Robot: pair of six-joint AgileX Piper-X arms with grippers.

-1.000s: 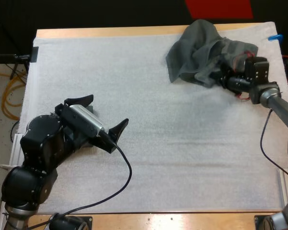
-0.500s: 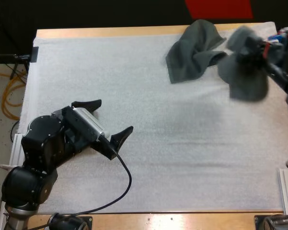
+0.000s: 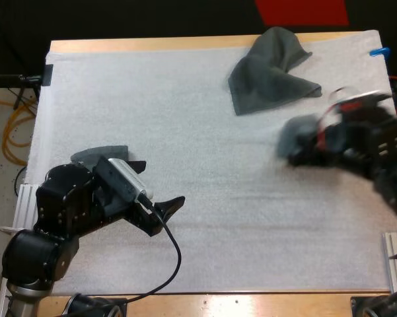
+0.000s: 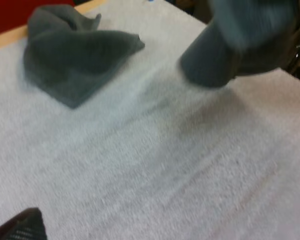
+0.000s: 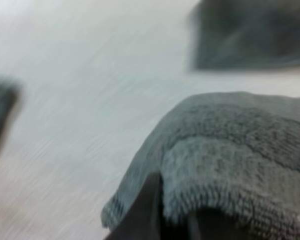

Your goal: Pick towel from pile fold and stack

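Note:
A crumpled dark grey-green towel lies at the mat's far side, right of centre. My right gripper hangs blurred over the mat in front of it, shut on a second towel that dangles from it. The right wrist view has that held towel bunched against a dark finger. My left gripper is raised high at the near left, open and holding nothing. From the left wrist view I see the lying towel and the hanging towel farther off, with bare mat between them and my left gripper.
The white mat covers most of the wooden table. A grey patch, perhaps cloth, peeks out beside the left arm. Bare mat lies between the two arms.
My right gripper has pulled one towel off the pile, lifted it to the far right, then swung it toward me and left. The left gripper shifted slightly toward the near edge.

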